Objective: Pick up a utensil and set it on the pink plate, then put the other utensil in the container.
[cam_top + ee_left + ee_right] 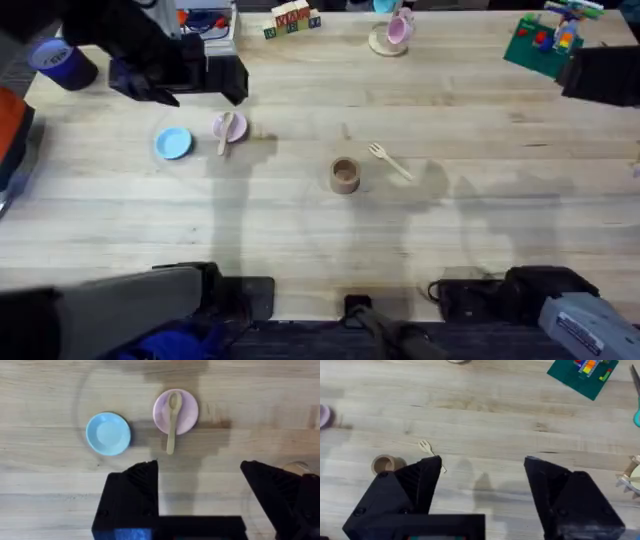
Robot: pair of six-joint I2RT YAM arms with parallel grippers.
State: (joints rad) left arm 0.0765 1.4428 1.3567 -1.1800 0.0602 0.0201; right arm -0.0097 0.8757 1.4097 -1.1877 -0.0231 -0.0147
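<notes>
Overhead view: the spoon (225, 131), small and pale wood with an oval bowl and thin handle, lies on the pink plate (237, 124) at the left of the table (300, 230), its handle end overhanging the plate's near rim. A light blue plate (173, 143) sits just left of it, apart. The fork (389, 160), pale wood with short tines, lies flat near the table's middle, tines toward the far left, just right of the brown cup (345, 175), not touching it. The cup stands upright. Open bare wood surrounds the cup and fork on the near and right sides. A pink mug (398, 30) stands at the far edge; a green board (540, 45) at the far right. Letters can be seen on the toy blocks at the far edge. Left gripper (199, 467) hangs above the plates, fingers spread, holding nothing. Right gripper (482, 467) likewise spread and empty
</notes>
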